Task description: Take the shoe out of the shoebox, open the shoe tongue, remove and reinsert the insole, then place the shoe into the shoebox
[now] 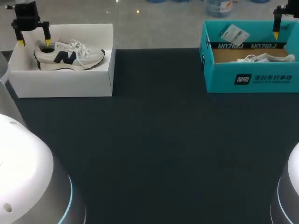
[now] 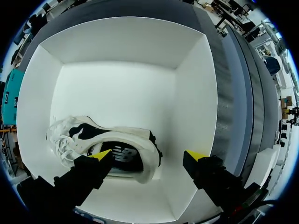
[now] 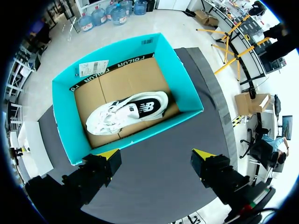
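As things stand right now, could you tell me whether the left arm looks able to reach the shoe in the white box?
Probably yes: the left gripper hangs open above the heel end of the shoe, the white box has no lid, and nothing lies between them.

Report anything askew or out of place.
One sneaker stands upright, slanted across the teal shoebox's floor, while the other sneaker stands upright in the white shoebox. Nothing else stands out.
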You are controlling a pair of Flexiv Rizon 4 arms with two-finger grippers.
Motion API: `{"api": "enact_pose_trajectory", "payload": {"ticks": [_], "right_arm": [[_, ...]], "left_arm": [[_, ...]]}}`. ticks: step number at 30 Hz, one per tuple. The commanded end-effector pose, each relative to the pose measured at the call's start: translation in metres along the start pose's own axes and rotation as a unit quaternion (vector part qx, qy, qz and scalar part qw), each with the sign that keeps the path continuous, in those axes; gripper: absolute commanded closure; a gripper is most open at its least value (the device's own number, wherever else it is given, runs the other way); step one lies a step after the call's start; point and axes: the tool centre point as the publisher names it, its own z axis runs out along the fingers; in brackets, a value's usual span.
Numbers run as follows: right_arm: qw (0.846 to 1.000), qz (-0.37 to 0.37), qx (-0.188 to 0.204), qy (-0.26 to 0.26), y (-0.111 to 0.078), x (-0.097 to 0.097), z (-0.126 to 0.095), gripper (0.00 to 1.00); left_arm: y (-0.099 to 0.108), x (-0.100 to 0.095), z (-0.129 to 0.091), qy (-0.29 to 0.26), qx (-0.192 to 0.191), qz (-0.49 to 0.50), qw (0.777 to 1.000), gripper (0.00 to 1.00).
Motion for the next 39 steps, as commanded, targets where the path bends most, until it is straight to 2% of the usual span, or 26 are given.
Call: {"api": "enact_pose_trajectory", "payload": {"ticks": [1, 15, 16, 17, 18, 32, 39], "right_arm": [[1.0, 0.0, -0.001, 0.0, 0.0, 0.0, 0.0, 0.0], [1.0, 0.0, -0.001, 0.0, 0.0, 0.0, 0.0, 0.0], [1.0, 0.0, -0.001, 0.0, 0.0, 0.0, 0.0, 0.0], [1.0, 0.0, -0.001, 0.0, 0.0, 0.0, 0.0, 0.0], [1.0, 0.0, -0.001, 0.0, 0.0, 0.0, 0.0, 0.0], [1.0, 0.0, -0.001, 0.0, 0.0, 0.0, 0.0, 0.0], [1.0, 0.0, -0.001, 0.0, 0.0, 0.0, 0.0, 0.0]], "left_arm": [[0.031, -0.003, 0.013, 0.004, 0.077, 0.004, 0.997, 0.0], [0.036, -0.003, 0.034, 0.004, 0.096, -0.003, 0.995, 0.0], [0.037, -0.003, 0.034, 0.004, 0.095, -0.002, 0.995, 0.05], [0.038, -0.003, 0.035, 0.003, 0.096, -0.003, 0.995, 0.66], [0.039, -0.003, 0.036, 0.004, 0.094, -0.003, 0.996, 1.0], [0.047, 0.002, 0.045, 0.023, 0.081, 0.002, 0.996, 1.0], [0.045, 0.006, 0.033, 0.023, 0.06, 0.001, 0.998, 1.0]]}}
